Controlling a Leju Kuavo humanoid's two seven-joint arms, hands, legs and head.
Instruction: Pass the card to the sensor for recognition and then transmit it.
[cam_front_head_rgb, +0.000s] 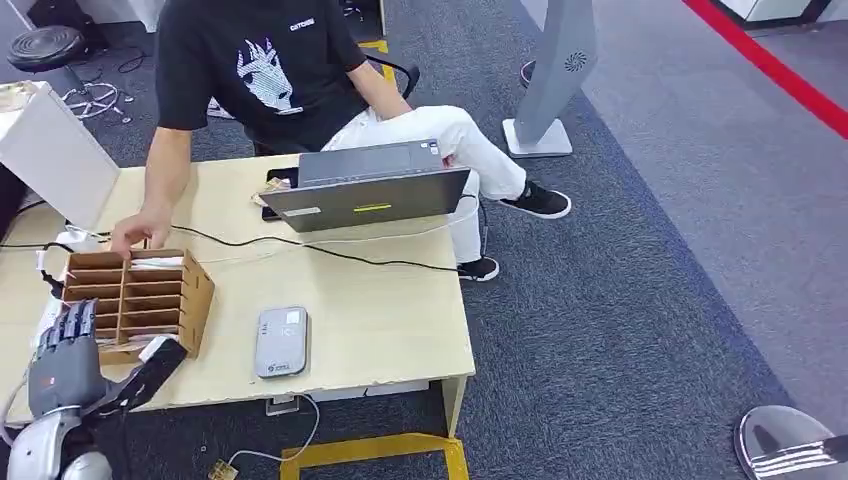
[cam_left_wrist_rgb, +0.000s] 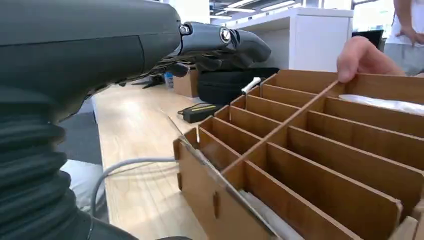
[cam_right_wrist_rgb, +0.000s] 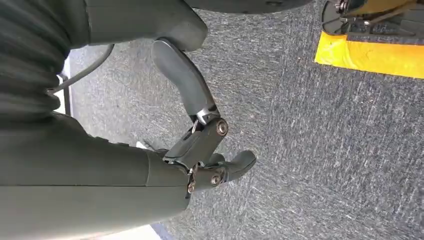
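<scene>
Brown cardboard forms the slotted card rack (cam_front_head_rgb: 150, 290) near the desk's (cam_front_head_rgb: 380, 320) left front corner, its rows of narrow compartments open at the top; pale cards (cam_left_wrist_rgb: 385, 103) lie in a far compartment and another shows at the near end, though which card is the task's cannot be told. The left hand (cam_front_head_rgb: 65, 350) sits at the rack's near left corner, fingers stretched out and apart over the wood, grasping nothing. A person's hand (cam_front_head_rgb: 138, 232) rests on the rack's far edge. The grey card sensor (cam_front_head_rgb: 281, 341) lies flat just right of the rack, near the front edge. A grey laptop (cam_front_head_rgb: 370, 185) stands at the far edge, a black cable (cam_front_head_rgb: 330, 252) trailing across the desk. The right hand (cam_right_wrist_rgb: 210, 150) hangs over grey carpet (cam_right_wrist_rgb: 325, 150), fingers loosely curled, empty.
</scene>
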